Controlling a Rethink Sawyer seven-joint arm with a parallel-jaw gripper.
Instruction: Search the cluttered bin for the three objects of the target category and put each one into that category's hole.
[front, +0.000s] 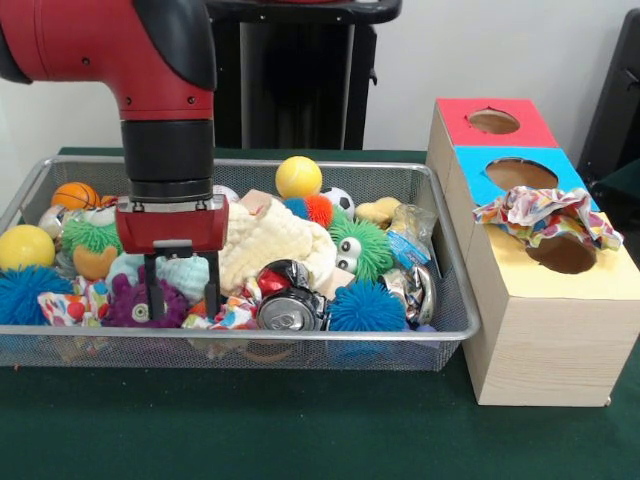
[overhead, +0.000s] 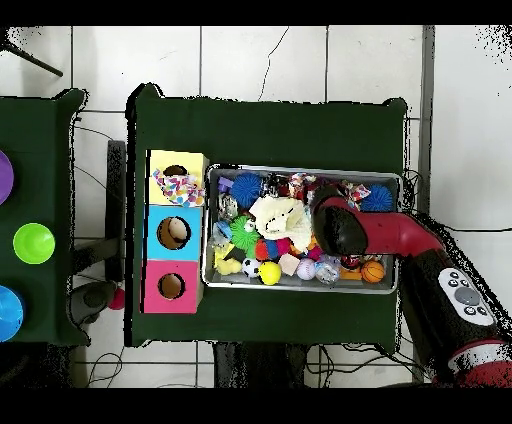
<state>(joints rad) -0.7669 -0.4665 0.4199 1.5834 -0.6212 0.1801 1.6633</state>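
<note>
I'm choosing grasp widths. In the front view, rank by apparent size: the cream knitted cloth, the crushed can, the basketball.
1. Cream cloth.
2. Can, though it lies nearer the camera.
3. Basketball, farthest back.

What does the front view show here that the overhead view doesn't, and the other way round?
Front view only: the hand is open, its fingers lowered among the toys beside a purple toy, near a printed cloth piece and a crushed can.
Overhead view only: something pale sits inside the blue-topped box's hole, and coloured bowls rest on a side table; the arm hides the hand.
Both: the bin is full of clutter, and a printed cloth lies draped at the edge of the hole in the yellow top.
</note>
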